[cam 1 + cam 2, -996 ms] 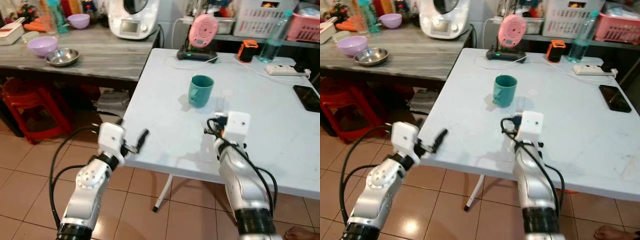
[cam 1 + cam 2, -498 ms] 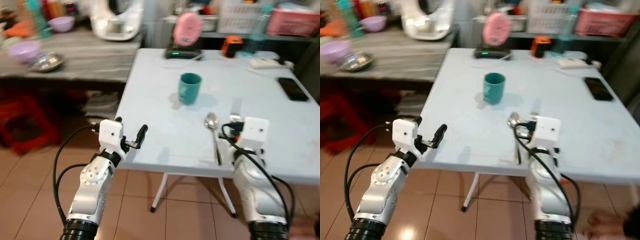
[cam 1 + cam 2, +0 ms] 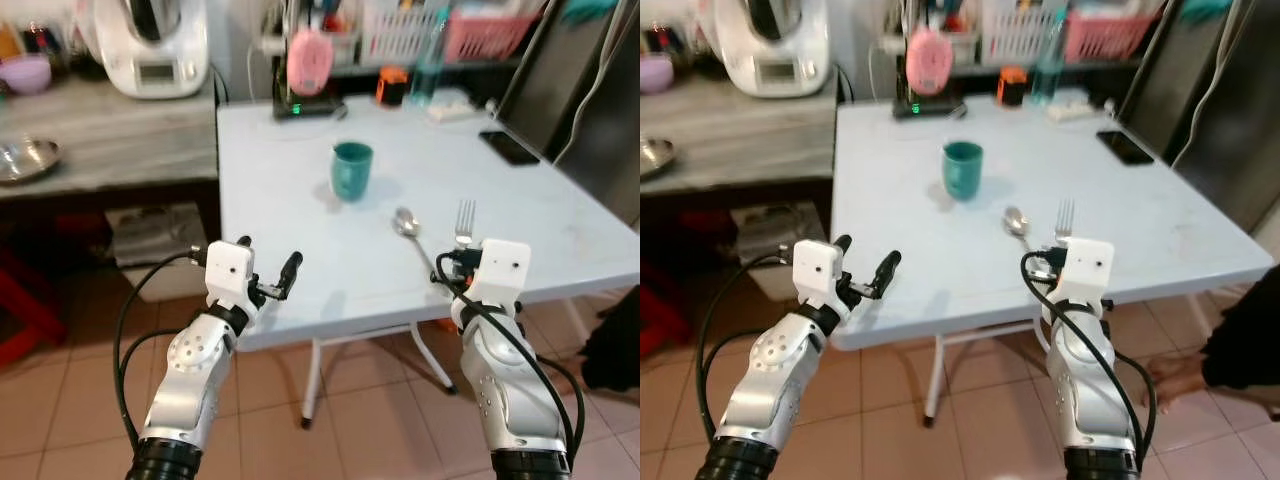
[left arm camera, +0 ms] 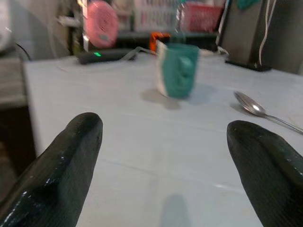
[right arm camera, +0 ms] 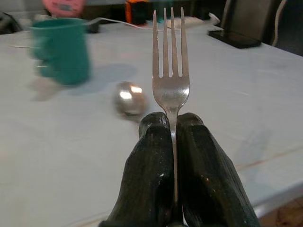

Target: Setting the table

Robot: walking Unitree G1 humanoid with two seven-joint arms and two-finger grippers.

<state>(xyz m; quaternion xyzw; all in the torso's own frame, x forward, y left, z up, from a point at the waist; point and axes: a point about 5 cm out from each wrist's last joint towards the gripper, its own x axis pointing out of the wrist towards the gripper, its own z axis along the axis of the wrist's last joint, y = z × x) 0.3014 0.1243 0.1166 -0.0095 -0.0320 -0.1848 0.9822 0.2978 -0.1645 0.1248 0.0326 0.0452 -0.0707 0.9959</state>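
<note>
I looked down on a pale folding table (image 3: 300, 180) in a tiled kitchen, with a grey counter (image 3: 110, 140) beside it carrying a white appliance (image 3: 150, 45) and a steel bowl (image 3: 25, 160). A teal mug (image 3: 351, 170) stood near the table's middle, and I placed everything else from it. Beyond the mug, at the far edge, sat a pink round gadget (image 3: 310, 62), an orange object (image 3: 391, 85) and a water bottle (image 3: 426, 70); a phone (image 3: 510, 148) lay off toward the far right corner.

A spoon (image 3: 408, 226) lay on the near side of the mug, bowl end toward it. My right gripper (image 5: 173, 142) hung at the near edge, nearer me than the spoon, fingers pinched tight on a fork (image 5: 170, 71) with its tines pointing toward the mug's side of the table; the head view gave me the tines (image 3: 464, 220), while the wrist camera showed the grip itself.

My left gripper (image 3: 268, 275) hovered off the table's near left edge, fingers (image 4: 61, 170) spread wide and holding nothing; its wrist camera looked across the tabletop at the mug and spoon.
</note>
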